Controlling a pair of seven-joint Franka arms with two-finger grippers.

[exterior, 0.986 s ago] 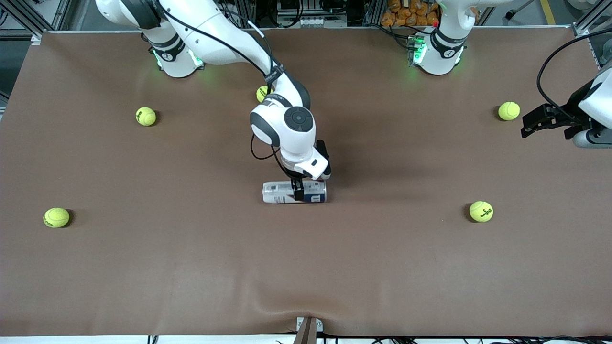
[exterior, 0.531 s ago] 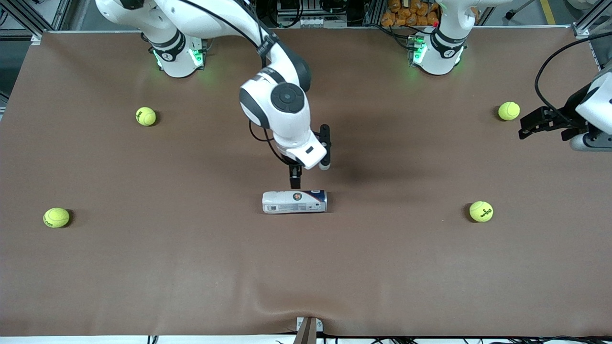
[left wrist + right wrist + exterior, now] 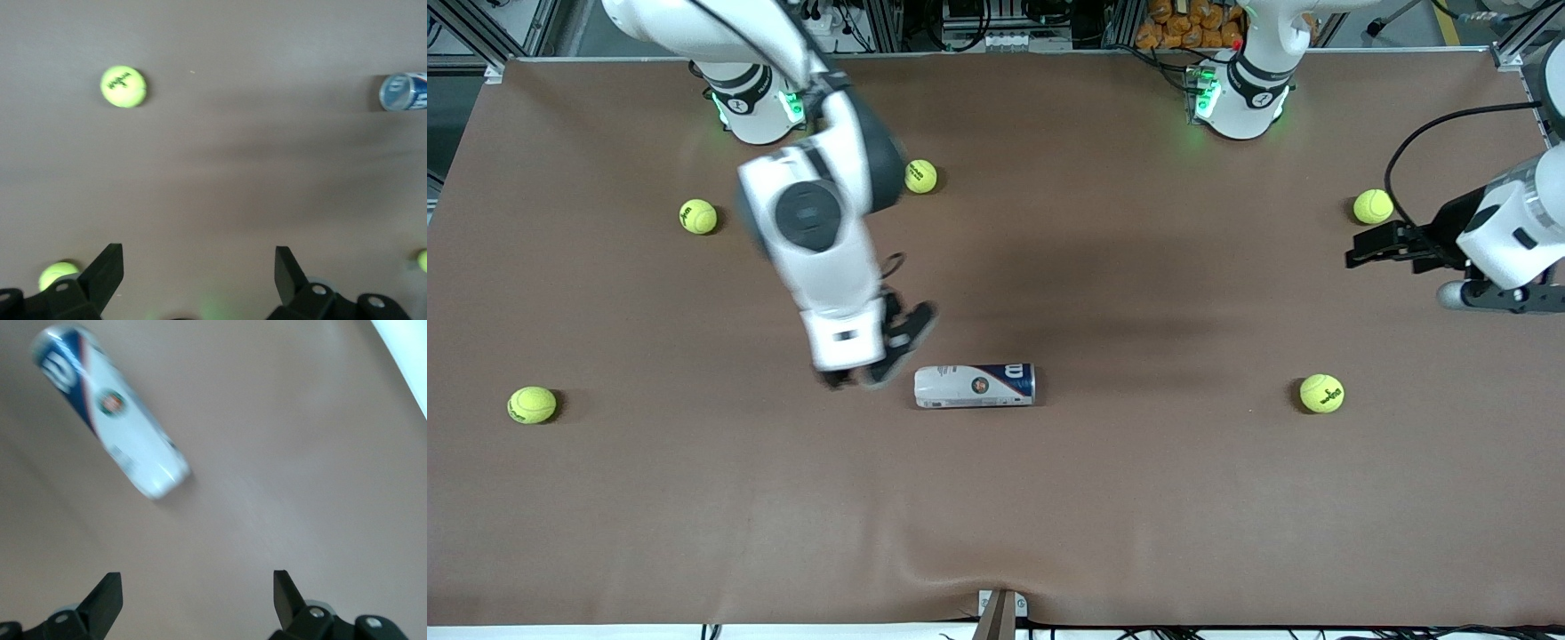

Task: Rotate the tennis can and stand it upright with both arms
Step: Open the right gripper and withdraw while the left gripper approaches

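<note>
The slim clear-plastic tennis can with white and dark-blue label [image 3: 975, 386] lay on its side on the brown worktop [image 3: 1103, 498], long axis running from the right arm's end toward the left arm's end, dark-blue end toward the left arm's end. The right gripper [image 3: 876, 369] hung over the worktop just beside the can's white end, on the side toward the right arm's end of the worktop; its jaws stood wide apart with nothing between them. In the right wrist view the can [image 3: 110, 410] lay ahead of the spread jaws, clear of both fingers [image 3: 103, 597]. The left gripper [image 3: 1369, 249] hovered near the left arm's end of the worktop, well apart from the can, jaws likewise wide apart and empty. In the left wrist view the can's silver-rimmed end [image 3: 403, 91] showed well ahead of the jaws, off to one side. One yellow-green tennis ball [image 3: 1373, 206] lay near the left jaws; another [image 3: 1321, 393] sat between that gripper and the front camera.
</note>
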